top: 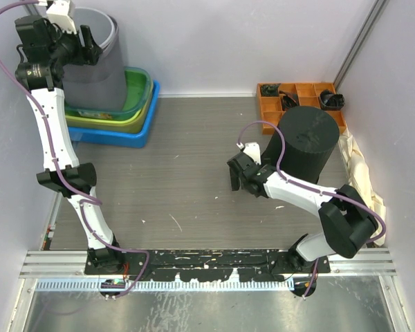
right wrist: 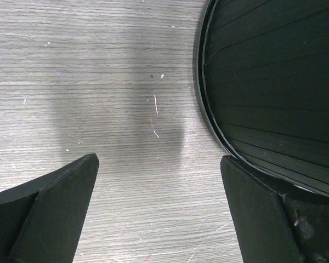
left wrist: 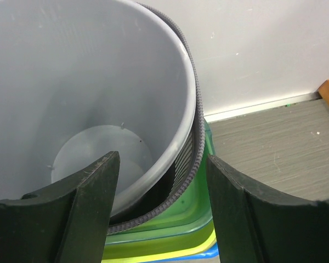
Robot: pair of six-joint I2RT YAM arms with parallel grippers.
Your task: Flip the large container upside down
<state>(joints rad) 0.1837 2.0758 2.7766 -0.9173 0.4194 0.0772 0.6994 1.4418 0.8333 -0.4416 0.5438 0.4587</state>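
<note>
A large grey container (top: 97, 69) stands upright, mouth up, in the stacked trays at the far left. In the left wrist view its pale grey inside (left wrist: 93, 98) and a black ribbed outer rim (left wrist: 193, 148) show. My left gripper (top: 88, 43) is open above the rim, and in the wrist view the left gripper (left wrist: 163, 164) has one finger over the inside and one outside the wall. A black ribbed cylindrical container (top: 306, 142) stands on the table at the right with its closed end up. My right gripper (top: 239, 178) is open and empty just left of it; in the wrist view the right gripper (right wrist: 159, 164) is over bare table, with the black container (right wrist: 274, 82) at the right finger.
Stacked green, yellow and blue trays (top: 142, 114) hold the grey container. An orange compartment tray (top: 301, 93) with small black parts sits behind the black container. A white cloth (top: 363, 169) lies along the right wall. Walls close in on the left, back and right.
</note>
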